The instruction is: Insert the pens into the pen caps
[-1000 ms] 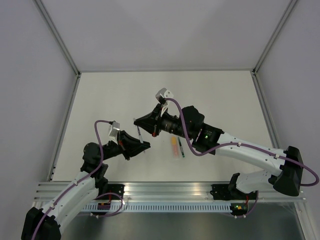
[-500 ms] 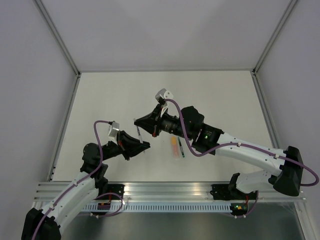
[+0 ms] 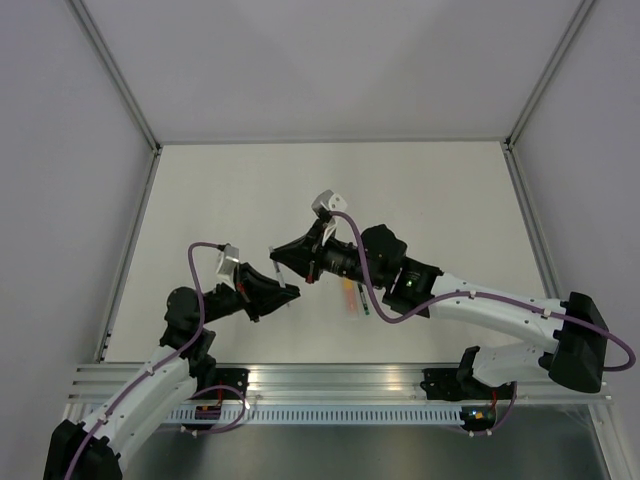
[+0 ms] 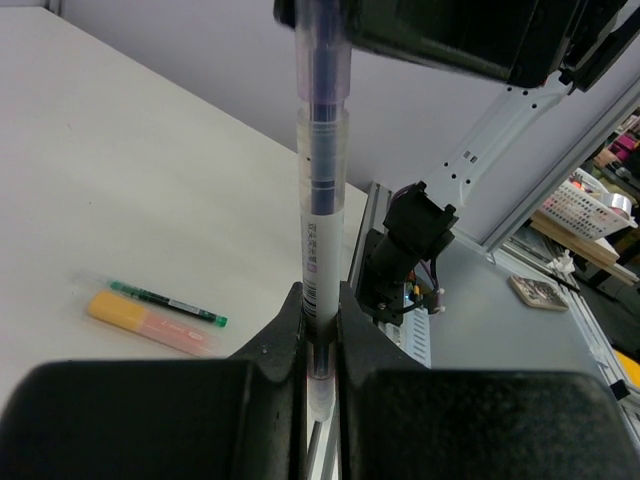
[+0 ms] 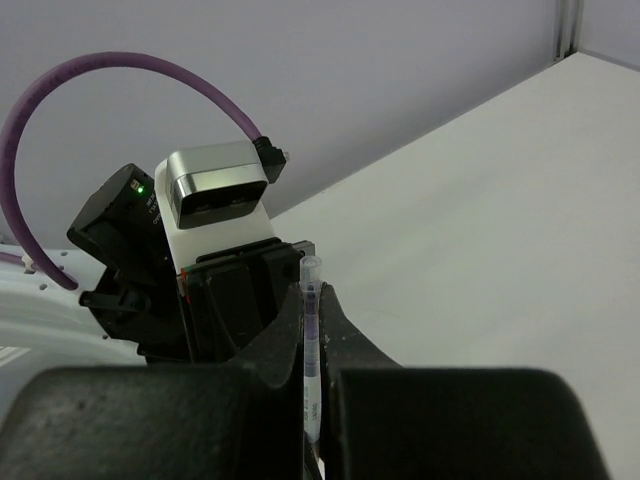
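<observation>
The left arm [image 3: 150,380] and the right arm [image 3: 480,300] meet tip to tip above the table [image 3: 430,190], and the left jaws are clamped on a clear-barrelled pen [image 4: 322,200], the right jaws on its cap. The left jaws grip the pen's clear section, which bears small print. From there the pen runs straight out ahead of them. A slightly wider clear stretch, the cap, with a dark violet core continues into the right jaws, which close on it just beyond. Where the printed section ends, the cap overlaps it like a sleeve. From the right wrist, the thin cap sits pinched between the right jaws. Its clear end pokes out past them toward the silver camera [image 5: 215,180] and purple cable [image 5: 100,110] on the left wrist. Two more pens lie on the table, well off to the side of the left jaws and behind the right jaws, beneath the right arm. The orange pen [image 4: 150,322] is brighter yellow-orange at one end. The green pen [image 4: 165,298] is a thin dark one with green ends, and it lies just beside the orange pen, roughly parallel to it. Neither set of jaws touches them.
</observation>
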Tool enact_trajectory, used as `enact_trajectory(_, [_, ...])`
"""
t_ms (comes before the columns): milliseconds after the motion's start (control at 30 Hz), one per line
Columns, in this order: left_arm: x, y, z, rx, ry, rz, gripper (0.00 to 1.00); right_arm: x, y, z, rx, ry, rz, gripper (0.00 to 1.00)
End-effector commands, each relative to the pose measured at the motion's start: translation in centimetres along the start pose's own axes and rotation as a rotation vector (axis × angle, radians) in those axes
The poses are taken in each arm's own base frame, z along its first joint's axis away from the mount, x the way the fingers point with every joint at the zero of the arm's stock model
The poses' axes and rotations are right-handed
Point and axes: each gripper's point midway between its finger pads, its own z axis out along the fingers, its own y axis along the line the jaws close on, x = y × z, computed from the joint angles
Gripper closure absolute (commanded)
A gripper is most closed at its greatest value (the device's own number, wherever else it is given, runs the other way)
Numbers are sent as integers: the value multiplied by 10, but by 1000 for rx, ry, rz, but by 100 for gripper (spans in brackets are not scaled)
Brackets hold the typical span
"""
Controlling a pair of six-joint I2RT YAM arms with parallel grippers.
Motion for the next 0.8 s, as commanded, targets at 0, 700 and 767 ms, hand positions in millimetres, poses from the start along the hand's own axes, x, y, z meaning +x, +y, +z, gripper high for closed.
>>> enact_trajectory(0, [-15,-1,1,-12,-62,30,98,26,15,-8,-48,30,8,100])
enact_trajectory(700, [-22,-2,-1,-36,-95,31,98,118,26,-28,-83,178,30,100])
enact_trajectory(767, [-22,-1,0,-38,-95,24,98,124,28,-31,-95,179,47,100])
